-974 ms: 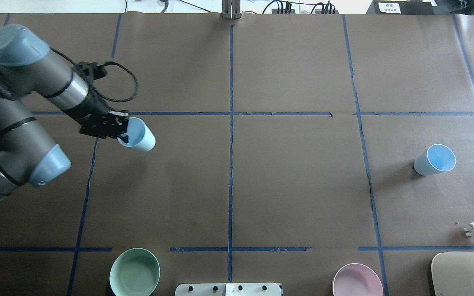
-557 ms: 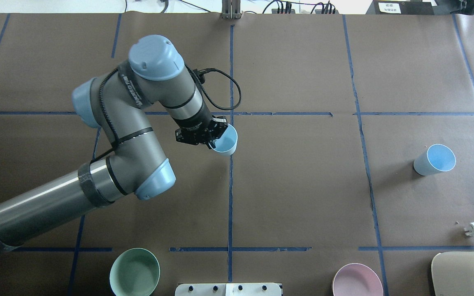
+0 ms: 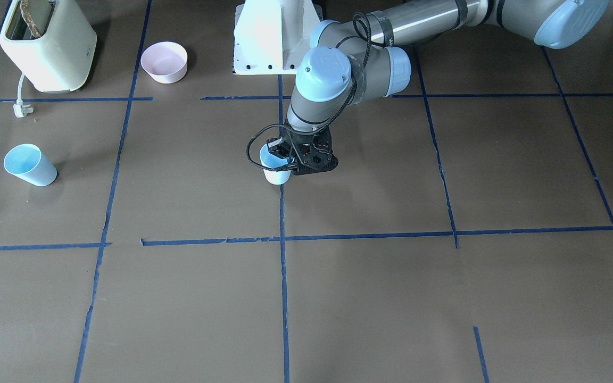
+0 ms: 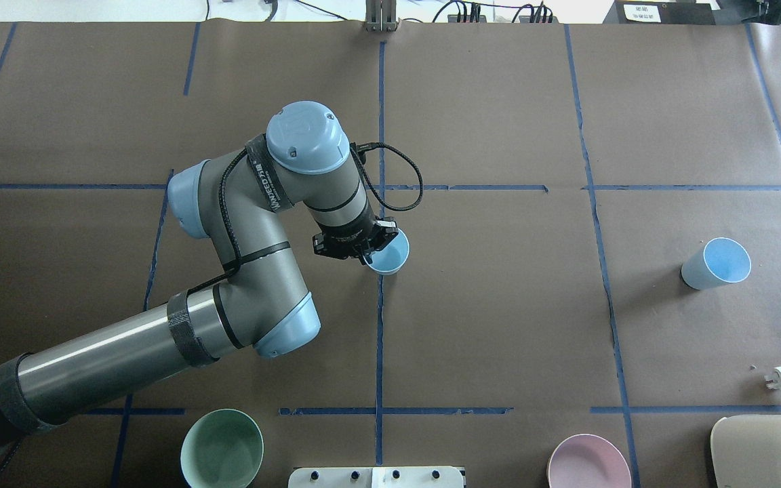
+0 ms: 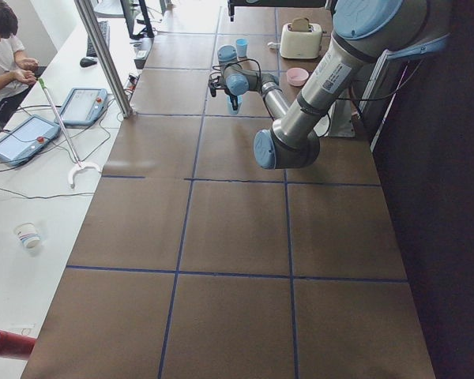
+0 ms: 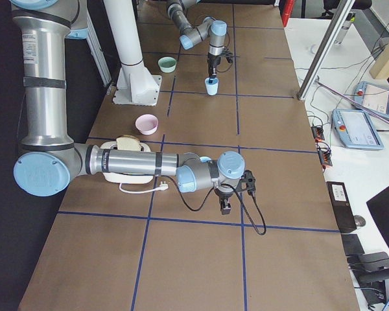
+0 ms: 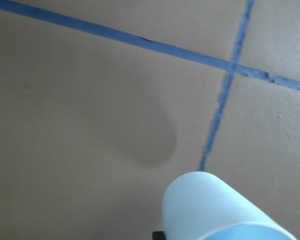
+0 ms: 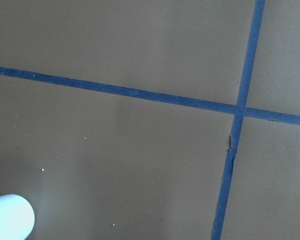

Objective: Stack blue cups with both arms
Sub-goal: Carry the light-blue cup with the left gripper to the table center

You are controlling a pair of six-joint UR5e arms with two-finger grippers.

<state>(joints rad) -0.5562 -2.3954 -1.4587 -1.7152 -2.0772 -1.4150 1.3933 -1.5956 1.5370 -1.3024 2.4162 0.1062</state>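
Note:
My left gripper (image 4: 371,251) is shut on the rim of one pale-blue cup (image 4: 390,253). It holds the cup upright, just above the table by the central tape line. The cup also shows in the front view (image 3: 275,169) and the left wrist view (image 7: 215,210). The second blue cup (image 4: 716,263) stands alone at the table's right side, also seen in the front view (image 3: 29,165). My right gripper (image 6: 225,206) shows in the exterior right view and at the top edge of the left view, hovering beside that cup. It is open.
A mint-green bowl (image 4: 221,447) and a pink bowl (image 4: 588,464) stand at the near edge beside the white pedestal (image 3: 277,37). A cream toaster (image 4: 767,451) with a loose plug (image 4: 780,378) stands at the near right. An operator (image 5: 0,47) sits at a side desk.
My left arm has swung right from the table's left part to the central tape line, carrying the cup, then drawn slightly nearer. The second cup has not moved.

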